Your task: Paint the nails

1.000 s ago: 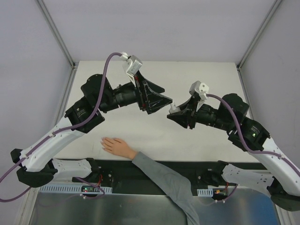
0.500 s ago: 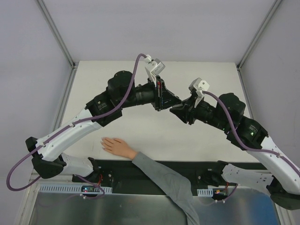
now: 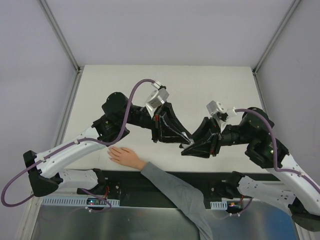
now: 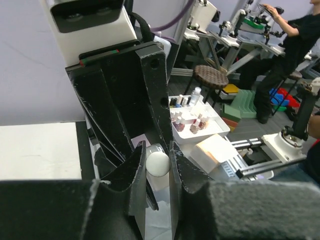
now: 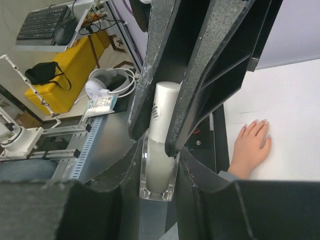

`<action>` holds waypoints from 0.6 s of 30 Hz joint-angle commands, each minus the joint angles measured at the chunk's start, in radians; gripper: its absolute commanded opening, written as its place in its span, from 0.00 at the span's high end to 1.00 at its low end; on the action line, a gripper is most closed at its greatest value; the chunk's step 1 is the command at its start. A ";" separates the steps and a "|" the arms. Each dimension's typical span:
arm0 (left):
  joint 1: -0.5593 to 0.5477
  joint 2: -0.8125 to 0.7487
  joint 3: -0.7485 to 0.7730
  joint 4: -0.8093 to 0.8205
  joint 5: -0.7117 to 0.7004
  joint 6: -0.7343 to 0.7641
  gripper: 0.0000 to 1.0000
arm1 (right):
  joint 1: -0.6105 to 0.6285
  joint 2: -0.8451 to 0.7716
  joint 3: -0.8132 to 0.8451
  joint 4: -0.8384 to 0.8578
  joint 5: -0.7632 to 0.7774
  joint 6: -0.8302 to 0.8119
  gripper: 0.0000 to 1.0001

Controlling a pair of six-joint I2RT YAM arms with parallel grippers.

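Note:
A pale hand (image 3: 125, 156) with a grey sleeve lies flat at the table's near edge, also seen in the right wrist view as the hand (image 5: 251, 146). Its nails are too small to make out. Just right of it, above the table, my two grippers meet tip to tip. My right gripper (image 5: 159, 153) (image 3: 190, 149) is shut on a small clear bottle (image 5: 160, 172) of whitish polish. My left gripper (image 4: 158, 163) (image 3: 183, 140) is shut on that bottle's white cap (image 5: 163, 107), whose round end, the cap (image 4: 158, 164), sits between its fingers.
The white tabletop (image 3: 210, 85) stretches behind both arms, with metal frame posts at its back corners. Beyond the table, the left wrist view shows a white tray (image 4: 216, 131) of small polish bottles. A black strip (image 3: 165, 182) runs along the near edge.
The left gripper swung right to the bottle in the right gripper and shut on its cap. Both grippers then came down together toward the near edge, closer to the hand.

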 commanded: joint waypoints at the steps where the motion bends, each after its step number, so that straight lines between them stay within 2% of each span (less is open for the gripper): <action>1: 0.029 0.011 0.038 -0.029 0.012 -0.028 0.90 | 0.028 -0.037 0.073 0.101 -0.314 -0.047 1.00; 3: 0.029 0.021 0.105 -0.133 -0.027 0.025 0.63 | 0.026 -0.027 0.087 0.044 -0.253 -0.105 1.00; 4: 0.029 0.016 0.121 -0.207 -0.038 0.043 0.49 | 0.028 -0.010 0.114 -0.038 -0.227 -0.187 1.00; 5: 0.029 0.008 0.137 -0.238 -0.059 0.058 0.45 | 0.026 0.003 0.133 -0.093 -0.201 -0.226 1.00; 6: 0.031 -0.014 0.144 -0.273 -0.138 0.087 0.41 | 0.026 0.015 0.151 -0.190 -0.114 -0.270 1.00; 8: 0.032 -0.042 0.156 -0.363 -0.217 0.113 0.34 | 0.028 0.042 0.191 -0.249 -0.005 -0.355 1.00; 9: 0.032 -0.065 0.159 -0.378 -0.267 0.130 0.32 | 0.028 0.043 0.193 -0.266 0.122 -0.372 1.00; 10: 0.034 -0.074 0.164 -0.422 -0.395 0.132 0.28 | 0.028 0.046 0.190 -0.267 0.184 -0.384 1.00; 13: 0.034 -0.085 0.170 -0.490 -0.549 0.112 0.24 | 0.028 0.055 0.178 -0.246 0.413 -0.404 1.00; 18: 0.032 -0.041 0.194 -0.490 -0.552 0.096 0.15 | 0.028 0.075 0.158 -0.194 0.626 -0.407 1.00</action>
